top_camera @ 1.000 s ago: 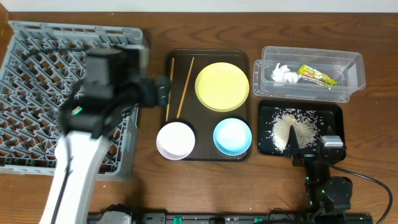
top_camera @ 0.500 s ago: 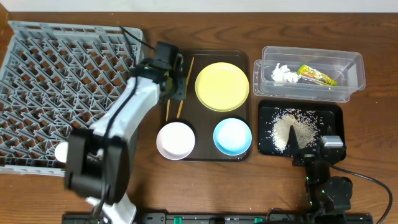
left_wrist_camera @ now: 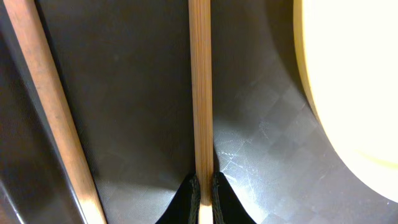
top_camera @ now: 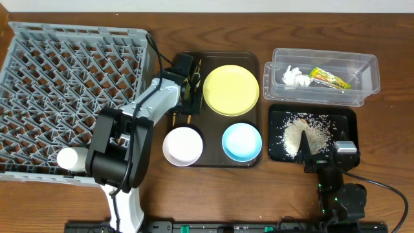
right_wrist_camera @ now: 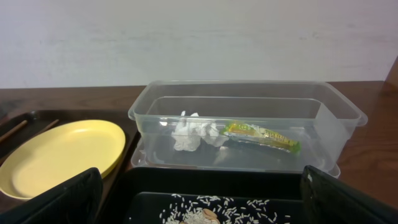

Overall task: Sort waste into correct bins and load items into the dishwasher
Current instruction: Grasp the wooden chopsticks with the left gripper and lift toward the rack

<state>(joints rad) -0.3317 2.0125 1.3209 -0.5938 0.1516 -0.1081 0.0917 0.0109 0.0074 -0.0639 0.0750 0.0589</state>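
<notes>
My left gripper [top_camera: 189, 86] is down on the dark brown tray, left of the yellow plate [top_camera: 231, 89]. Its fingers are shut on one wooden chopstick [left_wrist_camera: 200, 93]; the second chopstick [left_wrist_camera: 43, 99] lies loose to its left. A white bowl [top_camera: 182, 145] and a blue bowl [top_camera: 242, 142] sit at the tray's front. A small white cup [top_camera: 72, 158] lies in the grey dish rack [top_camera: 39, 65]. My right gripper [right_wrist_camera: 202, 208] stands open over the black tray [top_camera: 343, 120], where the rice scraps [top_camera: 304, 133] lie.
The clear tub [top_camera: 323, 61] at the back right holds the crumpled tissue [top_camera: 295, 77] and the green-and-orange wrapper [top_camera: 330, 78]. The brown tray [top_camera: 217, 160] lies between the rack and the two bins. The right arm's base sits at the table's front right.
The left arm swung from above the rack across to the brown tray, lowered, and its gripper closed on a chopstick. The right arm stayed still.
</notes>
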